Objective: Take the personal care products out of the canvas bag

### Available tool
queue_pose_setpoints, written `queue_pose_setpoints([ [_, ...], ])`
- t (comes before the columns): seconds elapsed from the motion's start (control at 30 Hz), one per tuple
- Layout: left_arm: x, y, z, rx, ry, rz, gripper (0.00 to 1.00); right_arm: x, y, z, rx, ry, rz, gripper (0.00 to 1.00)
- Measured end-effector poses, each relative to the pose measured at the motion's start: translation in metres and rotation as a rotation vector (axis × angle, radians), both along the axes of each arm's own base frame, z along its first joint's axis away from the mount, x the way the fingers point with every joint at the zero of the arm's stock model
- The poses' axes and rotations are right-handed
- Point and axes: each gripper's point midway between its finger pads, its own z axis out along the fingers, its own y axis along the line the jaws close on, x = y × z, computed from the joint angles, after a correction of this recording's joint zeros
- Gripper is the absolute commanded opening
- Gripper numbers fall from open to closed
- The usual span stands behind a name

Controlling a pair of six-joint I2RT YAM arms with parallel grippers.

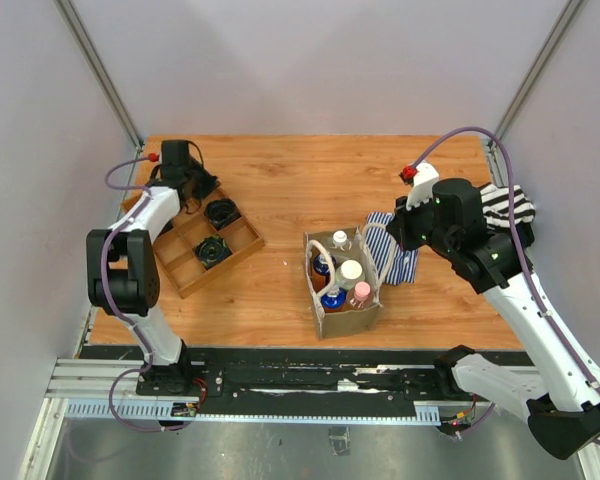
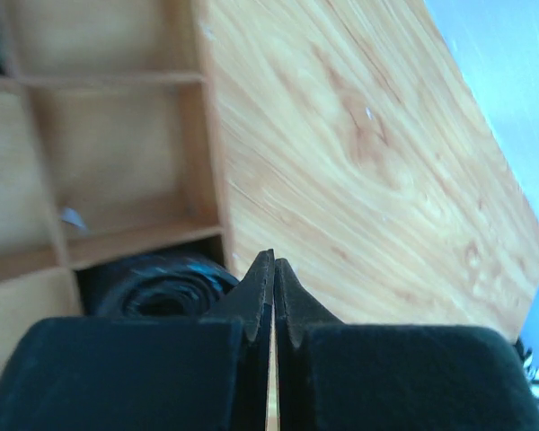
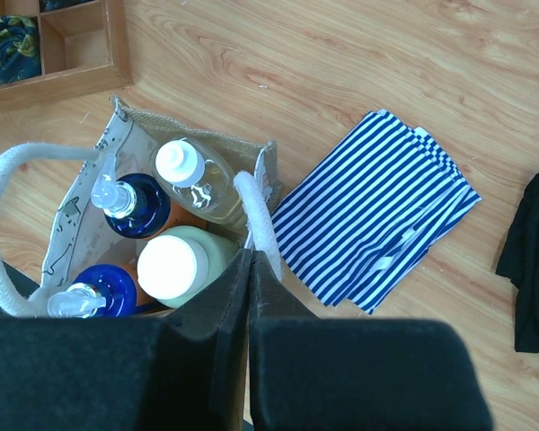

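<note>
1. Five bottles are counted from above, all standing in the canvas bag [image 1: 348, 322] at the near middle of the table [image 1: 280, 180]: a clear bottle [image 1: 340, 240], a cream bottle [image 1: 351, 272], two blue-topped bottles [image 1: 323, 266] and a pink-capped bottle [image 1: 361, 292].
2. Only four of them are shown by the right wrist view; the pink-capped one is hidden behind the fingers there.
3. Two white handles [image 3: 0, 206] are seen on the bag.
4. Two black coils [image 1: 222, 212] are counted in the wooden tray [image 1: 215, 268] at the left. Only one is shown by the left wrist view, partly cut off.
5. A blue-striped cloth [image 1: 395, 255] lies just right of the bag. A black-and-white cloth [image 1: 505, 205] at the far right is partly covered by the arm.
6. The left gripper [image 2: 271, 269] is closed on nothing above the tray's right edge.
7. The right gripper [image 3: 251, 260] is closed too, its tips just beside the bag's right handle. Contact cannot be made out.
</note>
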Motion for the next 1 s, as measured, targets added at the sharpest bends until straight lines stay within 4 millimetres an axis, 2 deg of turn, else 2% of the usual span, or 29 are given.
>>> queue_pose_setpoints([
  [0.2, -0.014, -0.077, -0.002, 0.011, 0.010, -0.182, 0.00, 0.000, 0.000, 0.000, 0.007, 0.004, -0.006, 0.01],
  [0.3, -0.029, -0.101, -0.006, 0.013, 0.028, -0.238, 0.00, 0.000, 0.000, 0.000, 0.008, 0.003, -0.008, 0.01],
  [0.47, -0.064, -0.118, -0.030, 0.001, 0.099, -0.284, 0.00, -0.001, -0.002, 0.002, 0.009, -0.003, -0.015, 0.01],
  [0.63, -0.091, -0.125, -0.072, -0.036, 0.197, -0.303, 0.01, -0.002, -0.002, 0.001, 0.010, -0.002, -0.016, 0.01],
  [0.8, -0.088, -0.141, -0.094, -0.101, 0.219, -0.340, 0.01, -0.002, -0.003, -0.004, 0.004, 0.006, -0.020, 0.01],
  [1.0, -0.090, -0.143, -0.097, -0.116, 0.223, -0.337, 0.01, -0.004, -0.008, -0.005, -0.005, -0.001, -0.039, 0.01],
])
